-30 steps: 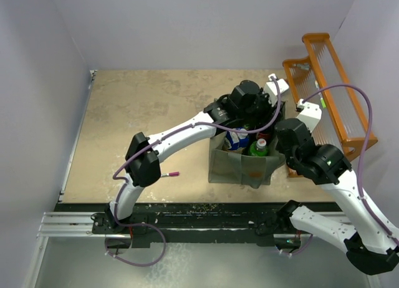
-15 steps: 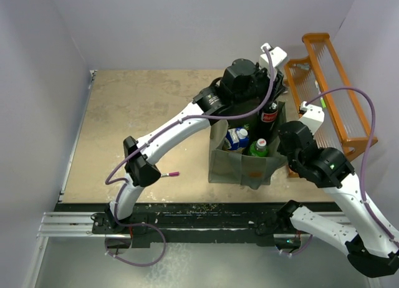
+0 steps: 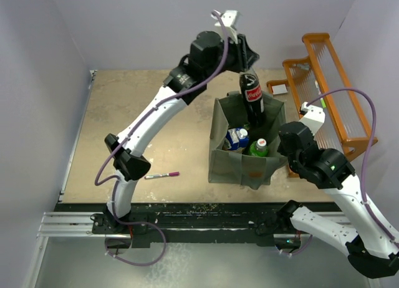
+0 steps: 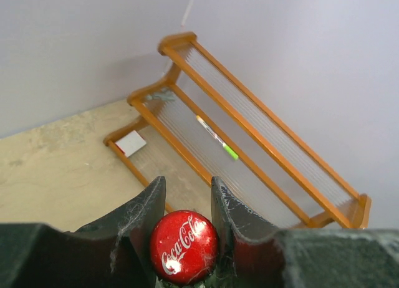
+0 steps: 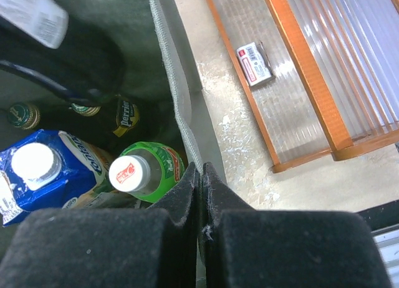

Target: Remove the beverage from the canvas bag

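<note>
Cola bottle [image 3: 252, 102], gripped at the cap by left claw [image 4: 186, 194], hangs partly out of canvas bag [image 3: 240, 166]; right claw [image 5: 201, 172] pinches the bag's rim.

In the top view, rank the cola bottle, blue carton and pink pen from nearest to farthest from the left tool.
1. cola bottle, gripped at its cap by the left tool.
2. blue carton, inside the canvas bag.
3. pink pen, on the table left of the bag.
</note>
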